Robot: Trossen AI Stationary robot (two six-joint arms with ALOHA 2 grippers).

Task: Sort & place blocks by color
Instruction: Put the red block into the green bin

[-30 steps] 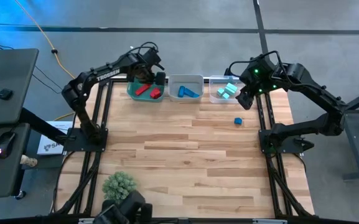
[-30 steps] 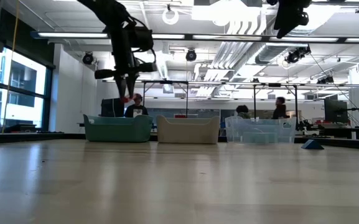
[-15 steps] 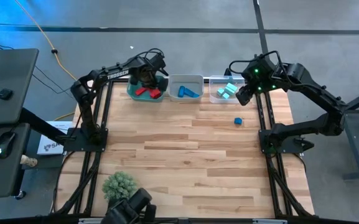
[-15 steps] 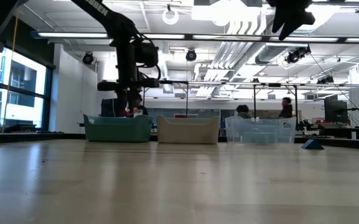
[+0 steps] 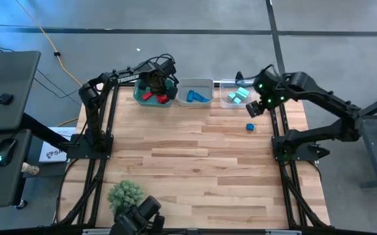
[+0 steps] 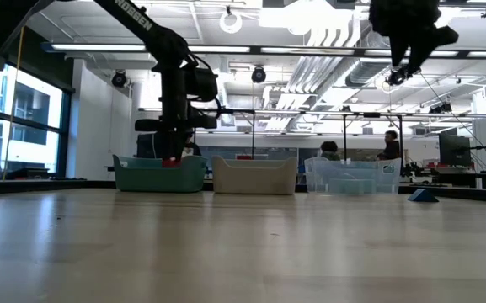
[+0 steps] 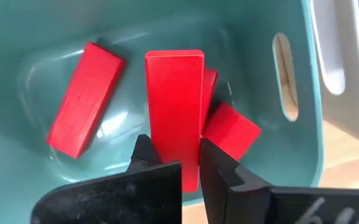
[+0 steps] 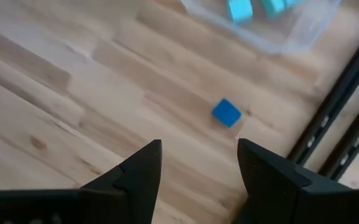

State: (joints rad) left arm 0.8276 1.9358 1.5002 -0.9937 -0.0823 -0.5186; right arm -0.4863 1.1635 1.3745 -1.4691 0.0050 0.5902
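Red bar [image 7: 174, 115] pinched in left pincer [image 7: 188, 165] over teal bin [image 7: 303, 124], release due; right pincer [image 8: 198, 165] spread above blue cube [image 8: 226, 112].

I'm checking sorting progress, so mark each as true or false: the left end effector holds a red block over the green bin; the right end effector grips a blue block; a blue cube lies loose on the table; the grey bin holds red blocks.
1. Left end effector holds a red block over the green bin: true.
2. Right end effector grips a blue block: false, it is open and empty.
3. A blue cube lies loose on the table: true.
4. The grey bin holds red blocks: false, blue ones.
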